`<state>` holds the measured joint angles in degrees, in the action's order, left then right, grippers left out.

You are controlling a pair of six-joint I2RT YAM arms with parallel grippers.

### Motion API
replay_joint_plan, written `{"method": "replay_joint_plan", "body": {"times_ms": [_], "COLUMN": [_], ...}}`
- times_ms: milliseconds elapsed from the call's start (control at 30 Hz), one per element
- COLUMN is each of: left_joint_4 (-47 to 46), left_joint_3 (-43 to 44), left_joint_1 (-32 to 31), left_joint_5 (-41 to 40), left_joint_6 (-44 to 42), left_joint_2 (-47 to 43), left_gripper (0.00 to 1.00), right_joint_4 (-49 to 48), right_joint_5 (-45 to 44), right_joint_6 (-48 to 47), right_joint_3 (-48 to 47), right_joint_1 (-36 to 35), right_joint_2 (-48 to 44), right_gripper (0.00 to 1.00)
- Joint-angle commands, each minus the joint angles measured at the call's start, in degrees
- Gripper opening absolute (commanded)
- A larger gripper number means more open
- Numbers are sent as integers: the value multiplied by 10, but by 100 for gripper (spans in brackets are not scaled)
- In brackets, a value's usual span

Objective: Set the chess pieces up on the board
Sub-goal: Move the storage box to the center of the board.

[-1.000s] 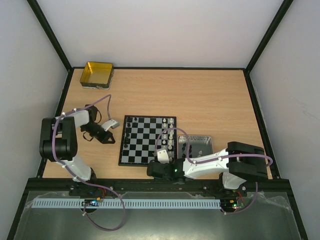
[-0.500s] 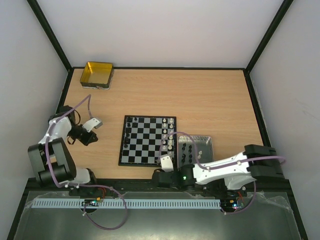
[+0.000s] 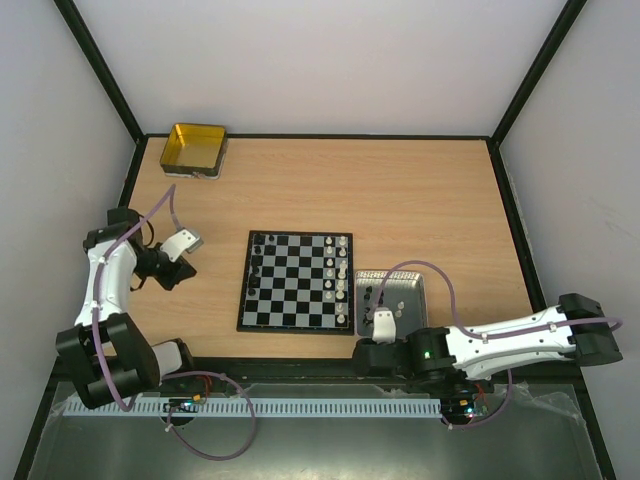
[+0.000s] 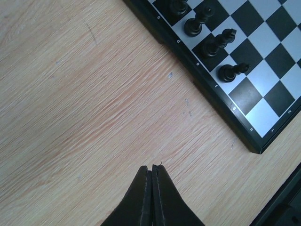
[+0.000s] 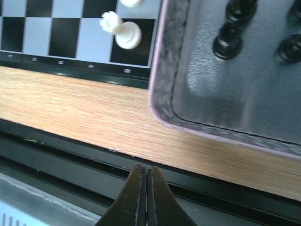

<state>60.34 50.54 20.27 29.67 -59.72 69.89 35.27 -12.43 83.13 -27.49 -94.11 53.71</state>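
Right wrist view: my right claw's two fingers are pressed together, empty; grey metal tray (image 5: 162,89) stocks unplaced black pieces (image 5: 228,41).

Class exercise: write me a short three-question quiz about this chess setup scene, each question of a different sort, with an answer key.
1. True or false: the left hand is shut and holds nothing.
2. Seen from above, the white pieces on the board stand along its: A) left side B) right side C) far side.
3. Which container holds loose black pieces?
Key: 1 true; 2 B; 3 the grey tray.
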Motion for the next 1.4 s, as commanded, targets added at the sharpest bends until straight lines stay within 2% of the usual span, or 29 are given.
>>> {"method": "replay_joint_plan", "body": {"times_ms": [0,133,300,400,500,733,1067,1367], "left_joint_4": [35,38,47,47,45,38,34,37], "left_joint_3": [14,12,18,18,15,10,-3,-5], "left_joint_1": [0,0,-2,-3,-3,-4,-4,-4], "left_joint_5": [25,24,25,24,27,29,27,26], "left_joint_6": [-7,-4,-5,-5,-4,5,9,9], "left_joint_2": [-12,-21,-33,-35,-34,-43,-62,-75], "left_gripper": [2,2,2,2,2,5,9,6], "right_joint_4": [54,56,122,126,129,182,158,119], "right_joint_5": [-27,-26,-33,-30,-37,-90,-98,-92], "right_joint_6": [51,85,139,143,140,146,93,33], "right_joint_3": [22,54,76,79,68,-2,19,-1], "right_joint_1": [-4,-4,-4,-4,-4,0,104,158], "right_joint_2": [0,-25,-83,-106,-81,38,-55,39], "right_gripper": [2,2,2,2,2,2,2,3]}}
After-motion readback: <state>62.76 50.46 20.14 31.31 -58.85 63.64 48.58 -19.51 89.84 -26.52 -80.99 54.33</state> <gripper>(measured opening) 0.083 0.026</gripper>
